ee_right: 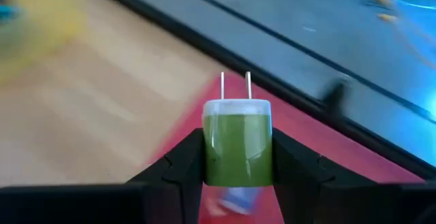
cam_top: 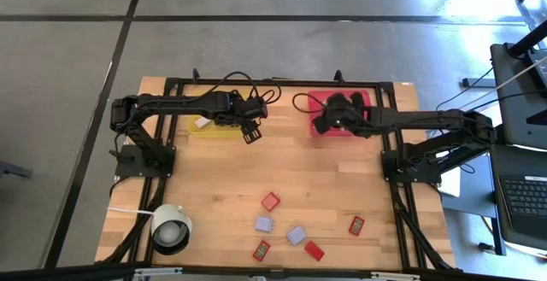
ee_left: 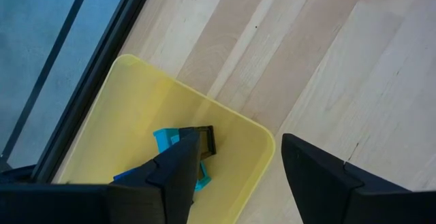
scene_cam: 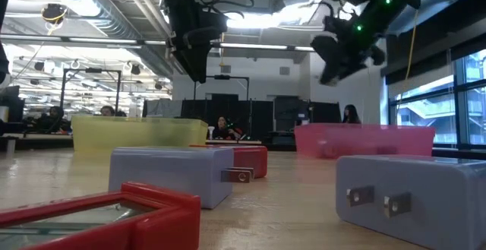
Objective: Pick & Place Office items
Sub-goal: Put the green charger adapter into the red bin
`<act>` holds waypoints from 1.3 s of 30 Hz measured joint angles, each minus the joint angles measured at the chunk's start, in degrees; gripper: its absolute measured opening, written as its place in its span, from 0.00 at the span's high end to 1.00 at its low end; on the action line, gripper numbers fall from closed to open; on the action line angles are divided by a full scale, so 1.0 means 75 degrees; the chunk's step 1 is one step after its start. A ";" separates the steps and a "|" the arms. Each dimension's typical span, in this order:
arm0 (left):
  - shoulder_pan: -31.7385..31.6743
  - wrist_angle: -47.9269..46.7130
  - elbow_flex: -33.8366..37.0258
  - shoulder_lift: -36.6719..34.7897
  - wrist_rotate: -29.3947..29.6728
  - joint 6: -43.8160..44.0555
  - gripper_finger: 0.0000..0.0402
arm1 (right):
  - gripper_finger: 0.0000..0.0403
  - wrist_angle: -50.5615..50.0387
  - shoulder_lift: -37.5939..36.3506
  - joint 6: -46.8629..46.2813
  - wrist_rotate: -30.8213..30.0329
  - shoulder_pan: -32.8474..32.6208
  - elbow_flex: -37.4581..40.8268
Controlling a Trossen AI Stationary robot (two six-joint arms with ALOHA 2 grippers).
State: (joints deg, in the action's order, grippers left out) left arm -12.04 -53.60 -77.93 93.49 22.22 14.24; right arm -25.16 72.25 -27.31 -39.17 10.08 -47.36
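The right claw (ee_right: 238,163) gripped a green plug (ee_right: 238,141) over the red tray (cam_top: 366,102).
Light, stiff, likely slippery; best pinched on its flat sides. The left claw (ee_left: 235,169) hung open.

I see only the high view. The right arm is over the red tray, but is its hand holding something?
Observer: Yes. The right hand is shut on a green plug block, prongs pointing away from the wrist.
Operator: Is the left hand also carrying an item?
Observer: No. The left hand is open and holds nothing, at the yellow tray's corner.
Operator: Is the yellow tray empty?
Observer: No. The yellow tray holds a blue item and a dark clip.
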 joint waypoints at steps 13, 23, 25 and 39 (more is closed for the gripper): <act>0.0001 0.0002 0.0000 0.0000 0.0000 -0.0003 0.50 | 0.65 -0.1447 0.0003 -0.2253 -0.1009 0.0448 0.0580; 0.0001 0.0003 0.0000 0.0000 0.0000 -0.0001 0.50 | 0.64 -0.0984 0.0006 -0.3301 -0.0200 0.1209 0.1698; 0.0000 0.0001 0.0000 0.0000 0.0000 -0.0003 0.50 | 0.64 -0.0726 0.0006 -0.3303 0.0025 0.1350 0.1859; 0.0000 0.0000 0.0000 -0.0001 0.0000 -0.0003 0.50 | 0.64 -0.0129 0.0006 -0.3097 0.0346 0.2009 0.2193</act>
State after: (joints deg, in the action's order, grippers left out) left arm -12.04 -53.60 -77.93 93.48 22.22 14.22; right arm -26.13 72.29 -50.54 -36.57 25.15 -30.92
